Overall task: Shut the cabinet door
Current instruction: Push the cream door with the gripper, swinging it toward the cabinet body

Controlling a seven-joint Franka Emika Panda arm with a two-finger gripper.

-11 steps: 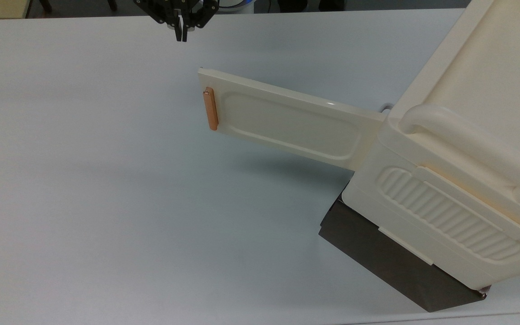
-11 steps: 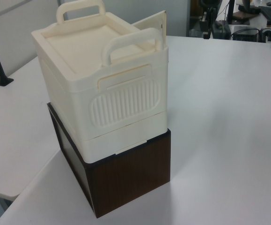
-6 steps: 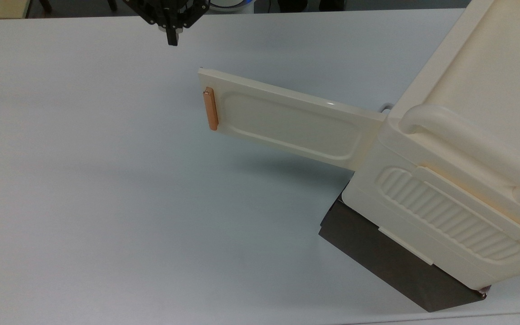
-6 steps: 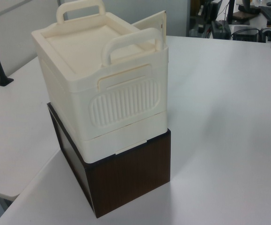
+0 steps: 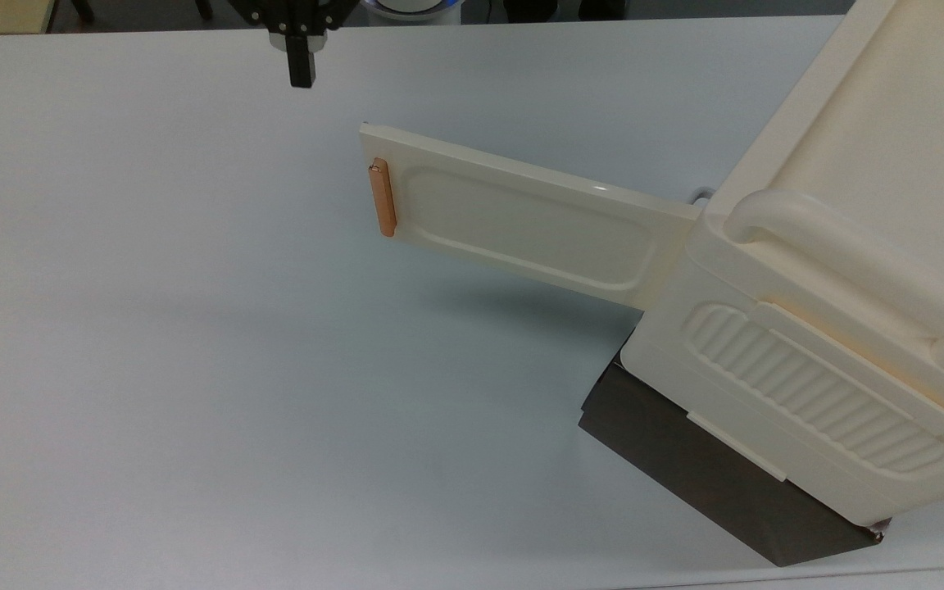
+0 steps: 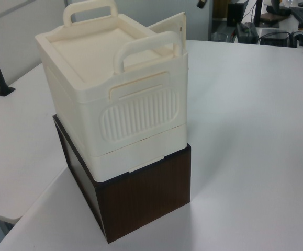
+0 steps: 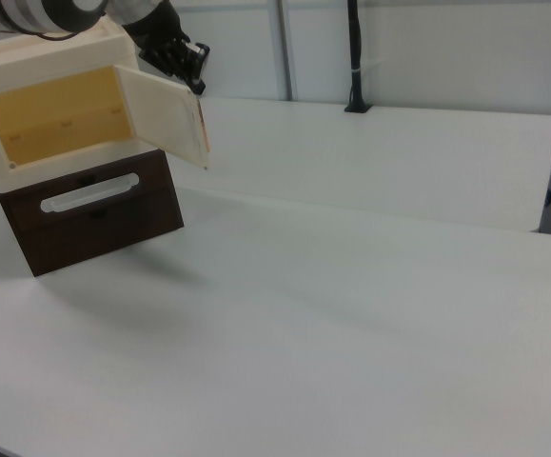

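Cabinet door (image 5: 521,225) stands open on cabinet (image 7: 61,114); end effector (image 5: 301,75) clenched.

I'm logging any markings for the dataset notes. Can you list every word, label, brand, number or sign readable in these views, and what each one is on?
None can be read. The cabinet, its open cabinet door with the copper handle, the dark brown base and the gripper carry no visible lettering, labels or numbers.

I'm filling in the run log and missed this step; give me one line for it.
door: cabinet door swung wide open | gripper: shut, apart from door, beyond its handle end | cabinet: interior open | contact: none
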